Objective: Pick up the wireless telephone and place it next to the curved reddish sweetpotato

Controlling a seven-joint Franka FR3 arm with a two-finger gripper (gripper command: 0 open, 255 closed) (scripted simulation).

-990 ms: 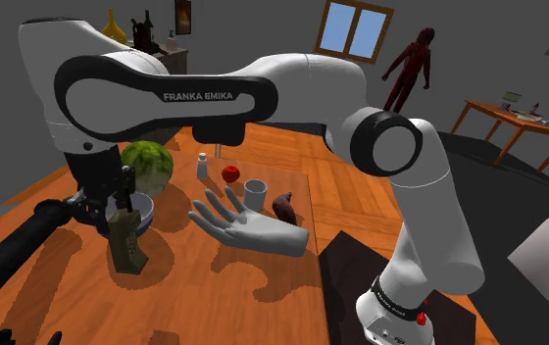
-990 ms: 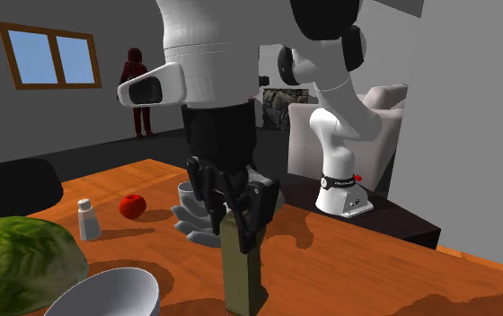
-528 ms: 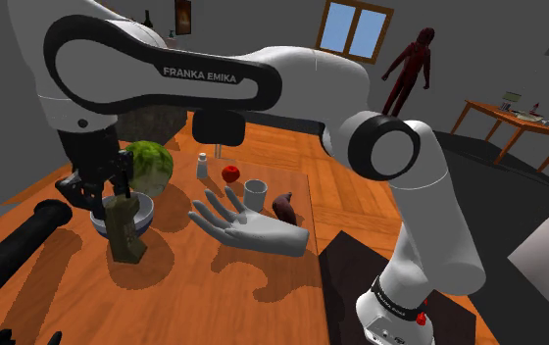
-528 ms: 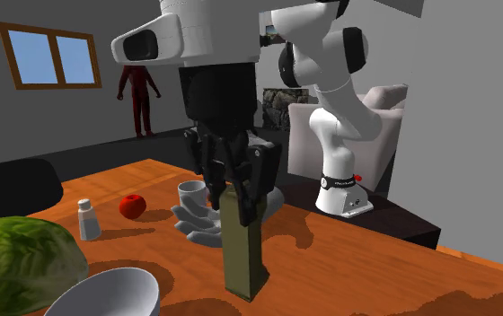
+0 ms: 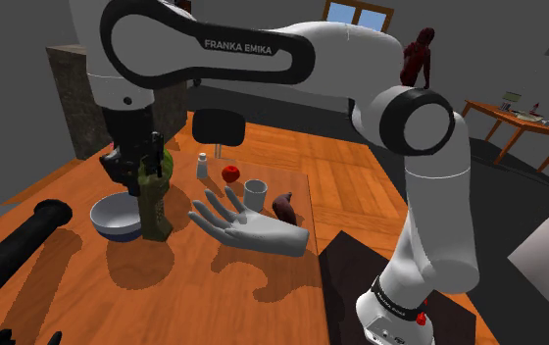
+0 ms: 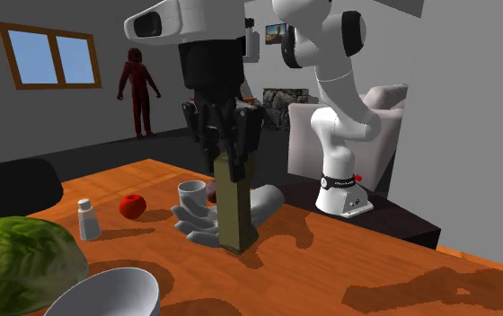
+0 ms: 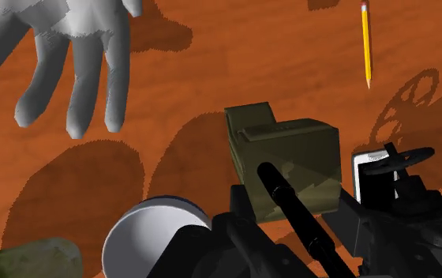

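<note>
While your claw (image 6: 227, 154) is clamped on the top of the olive phone (image 6: 238, 211), the phone is upright, left of centre in the shoulder view, between the bowl (image 5: 114, 221) and the grey hand (image 5: 253, 231). The sweetpotato (image 5: 284, 206) lies beyond the hand.

olive telephone (image 7: 306, 146) seemingly clasped, grey hand (image 7: 77, 47), pencil (image 7: 365, 39)

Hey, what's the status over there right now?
Black jaws shut on olive telephone, held upright. Grey model hand lies between it and the reddish sweetpotato.
</note>
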